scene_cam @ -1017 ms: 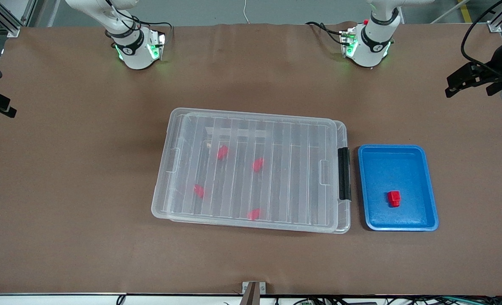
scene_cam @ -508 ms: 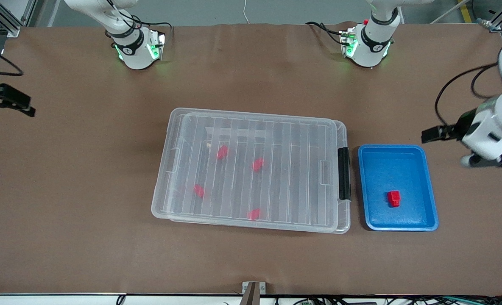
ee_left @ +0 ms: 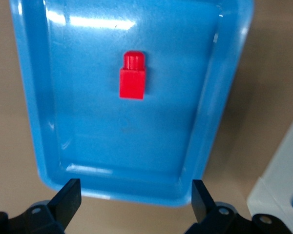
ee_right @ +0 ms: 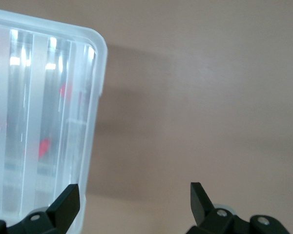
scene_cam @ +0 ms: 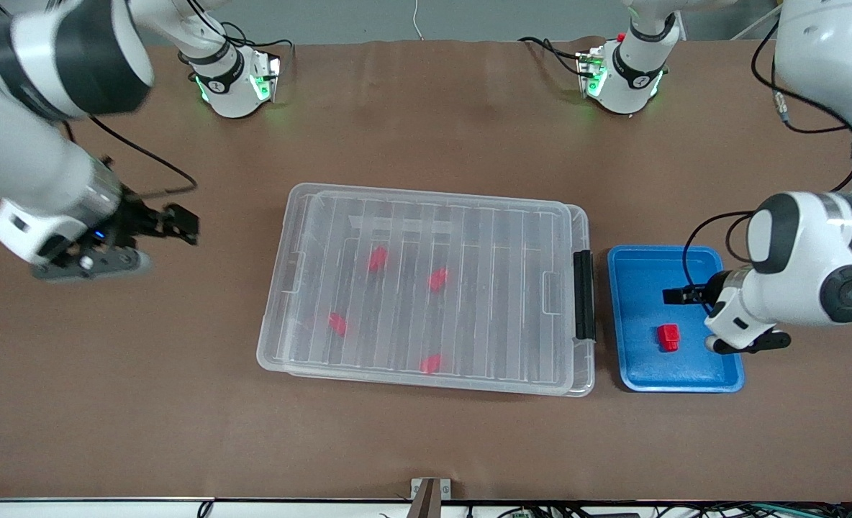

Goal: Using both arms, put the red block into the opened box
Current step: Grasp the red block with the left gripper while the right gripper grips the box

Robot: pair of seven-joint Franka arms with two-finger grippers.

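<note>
A red block lies alone in a blue tray, narrow end toward the front camera. The box is clear plastic. Its ribbed lid lies on it, and a black latch sits on the end beside the tray. Several red pieces show through the lid. My left gripper hangs open over the tray, above one short rim, empty. My right gripper hangs open and empty over bare table off the box's unlatched end, near a corner.
The two arm bases stand along the table edge farthest from the front camera. A small metal bracket sits at the edge nearest that camera. Brown table surface surrounds the box and tray.
Both arms have swung in from the table's ends. The left gripper has come over the blue tray, and the right gripper has moved toward the box's unlatched end. Box, tray and block have not moved.
</note>
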